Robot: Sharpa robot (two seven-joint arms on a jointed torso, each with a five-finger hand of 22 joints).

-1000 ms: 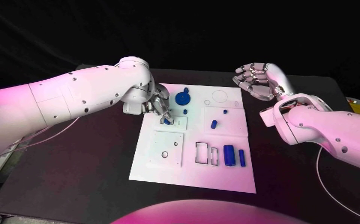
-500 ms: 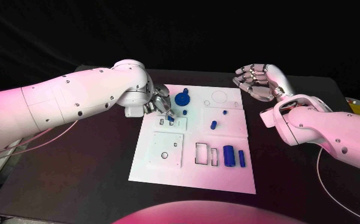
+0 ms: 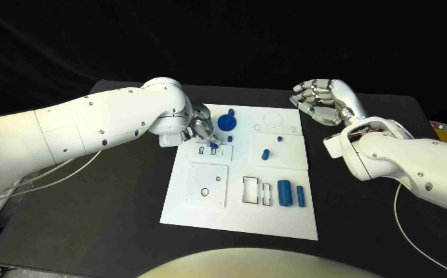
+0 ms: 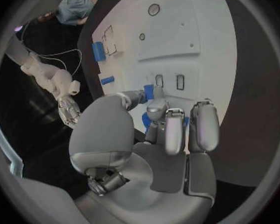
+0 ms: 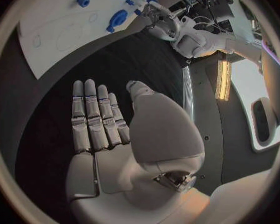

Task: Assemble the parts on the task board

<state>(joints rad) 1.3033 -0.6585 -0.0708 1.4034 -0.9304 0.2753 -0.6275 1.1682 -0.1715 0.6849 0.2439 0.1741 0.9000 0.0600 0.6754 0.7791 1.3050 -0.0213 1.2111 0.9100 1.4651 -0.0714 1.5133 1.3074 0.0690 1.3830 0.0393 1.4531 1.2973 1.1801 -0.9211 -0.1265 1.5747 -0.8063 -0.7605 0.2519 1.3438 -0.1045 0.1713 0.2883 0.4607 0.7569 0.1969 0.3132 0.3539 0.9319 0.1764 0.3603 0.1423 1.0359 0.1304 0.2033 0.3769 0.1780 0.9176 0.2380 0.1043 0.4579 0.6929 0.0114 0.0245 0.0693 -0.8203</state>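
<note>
So the left hand (image 3: 197, 130) is down over the upper-left part of the task board (image 3: 210, 210), fingers bunched together and pinching a small blue part (image 3: 213, 144) at their tips. In the left wrist view you can see that blue part (image 4: 149, 90) held between the thumb and a finger, right above two little rectangular slots (image 4: 169, 81) in the board. Whether the part is touching the board or just above it, I honestly can't tell.

The right hand (image 3: 316, 100) is off past the board's upper-right corner, well apart from it, raised over the tabletop (image 3: 112, 226) with nothing in it. The right wrist view shows its fingers (image 5: 93, 117) straight and side by side, thumb off to one side.

On the board itself: a blue round part (image 3: 227, 122) just beside the left hand, two small blue pegs (image 3: 265, 154) near the middle, and a fat blue cylinder (image 3: 284, 192) with a thinner blue bar (image 3: 300, 194) next to it on the lower right, beside a pair of rectangular cutouts (image 3: 251, 189). There's a raised square plate (image 3: 206, 184) on the lower left too.

The tabletop is matte black, the backdrop behind it is black cloth. A thin white cable (image 3: 402, 216) trails off the right arm.
</note>
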